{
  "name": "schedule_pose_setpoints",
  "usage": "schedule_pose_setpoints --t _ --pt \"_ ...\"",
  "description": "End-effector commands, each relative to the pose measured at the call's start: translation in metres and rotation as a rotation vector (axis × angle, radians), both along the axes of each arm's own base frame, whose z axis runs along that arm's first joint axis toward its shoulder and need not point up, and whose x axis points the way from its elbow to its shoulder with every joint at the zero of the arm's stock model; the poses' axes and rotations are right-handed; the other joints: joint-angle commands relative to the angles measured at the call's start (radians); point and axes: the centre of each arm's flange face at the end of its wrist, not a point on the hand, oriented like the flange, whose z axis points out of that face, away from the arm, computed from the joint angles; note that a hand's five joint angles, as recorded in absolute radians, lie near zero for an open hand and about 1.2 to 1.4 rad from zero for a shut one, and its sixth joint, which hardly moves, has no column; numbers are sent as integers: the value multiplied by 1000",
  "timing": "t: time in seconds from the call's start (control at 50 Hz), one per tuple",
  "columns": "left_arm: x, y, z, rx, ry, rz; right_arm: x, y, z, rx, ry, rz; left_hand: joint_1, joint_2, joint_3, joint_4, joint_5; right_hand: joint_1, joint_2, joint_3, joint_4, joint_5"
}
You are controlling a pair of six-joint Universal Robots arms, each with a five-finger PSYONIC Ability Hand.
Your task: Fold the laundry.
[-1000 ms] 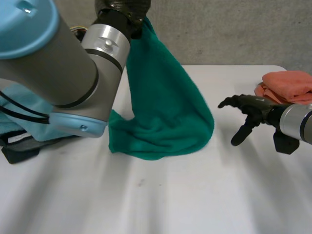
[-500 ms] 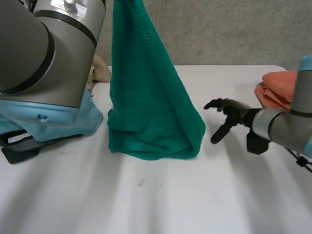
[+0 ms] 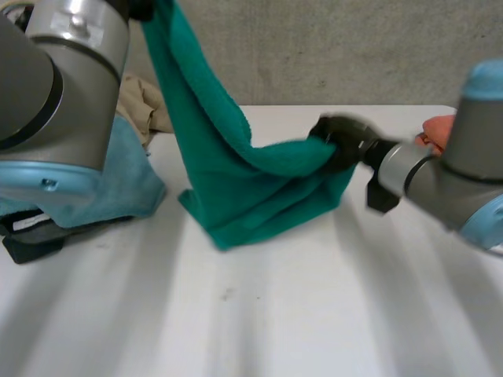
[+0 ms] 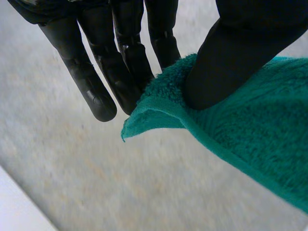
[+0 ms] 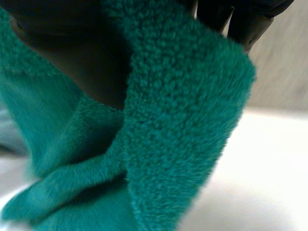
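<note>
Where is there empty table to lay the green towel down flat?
The widest bare stretch of the white table is the near part, in front of the hanging green terry towel. The left side is crowded by a light-blue cloth and a beige cloth. An orange cloth sits at the far right, beside the right arm.

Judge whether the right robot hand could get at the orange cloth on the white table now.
Probably not yet: the right robot hand is clamped on the green terry towel, so it is occupied. The orange cloth lies close beside its forearm, with nothing between.
</note>
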Motion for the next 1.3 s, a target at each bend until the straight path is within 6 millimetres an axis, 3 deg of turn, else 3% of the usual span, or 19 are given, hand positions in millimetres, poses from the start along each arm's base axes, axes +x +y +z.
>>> schedule_pose_setpoints --t 0.02,0.04,0.12,0.18,0.2,0.3,0.32,0.34,0.38,0.42,0.56,0.66,0.88,1.04,1.16,1.24,1.26,1.3 --pt "22 -8 -83 266 -135 70 -11 7 62 -424 271 41 274 204 207 197 254 431 227 226 212 239" --pt "26 -4 -104 335 -160 70 -9 12 62 -463 315 60 274 204 207 197 254 431 227 226 212 239" --pt "35 13 -150 490 -184 80 12 37 60 -518 365 139 274 204 207 197 254 431 227 226 212 239" --pt "44 24 -176 582 -189 101 23 57 49 -504 381 201 274 204 207 197 254 431 227 226 212 239" --pt "49 33 -192 640 -198 115 29 69 37 -481 400 241 274 204 207 197 254 431 227 226 212 239" --pt "61 69 -234 790 -298 126 25 89 -1 -430 516 310 271 201 204 194 251 431 227 226 212 239" --pt "62 73 -237 804 -315 124 23 92 -5 -431 537 318 140 70 74 64 120 431 227 226 212 239" --pt "63 82 -244 835 -348 120 19 96 -14 -431 586 326 -259 -329 -326 -336 -279 431 227 226 212 239" --pt "65 85 -244 848 -370 121 15 99 -23 -430 635 333 -588 -658 -654 -665 -608 431 227 226 212 239" --pt "64 82 -237 836 -368 122 11 103 -32 -442 690 349 -659 -729 -726 -736 -679 431 227 226 212 239" --pt "46 58 -194 696 -254 94 5 115 -34 -471 731 365 -759 -829 -826 -836 -779 431 227 226 212 239" --pt "21 39 -168 584 -165 -20 2 126 -24 -560 705 343 -753 -823 -820 -830 -774 431 227 226 212 239" --pt "-39 22 -214 702 -161 -369 -6 143 -10 -723 699 305 -736 -806 -803 -813 -756 431 227 226 212 239" --pt "-63 15 -237 733 -181 -470 -4 157 -11 -736 678 357 -736 -806 -803 -813 -756 431 227 226 212 239" --pt "-72 25 -256 861 -194 -590 -5 158 -9 -741 677 353 -677 -747 -744 -754 -697 431 227 226 212 239" --pt "-77 24 -267 898 -207 -618 -6 156 -9 -741 680 347 -338 -408 -404 -414 -358 431 227 226 212 239" --pt "-77 17 -268 893 -198 -590 -6 155 -8 -741 681 342 -84 -154 -150 -160 -104 431 227 226 212 239" --pt "-76 11 -266 877 -189 -543 -7 153 -9 -738 683 339 176 106 109 99 156 431 227 226 212 239"
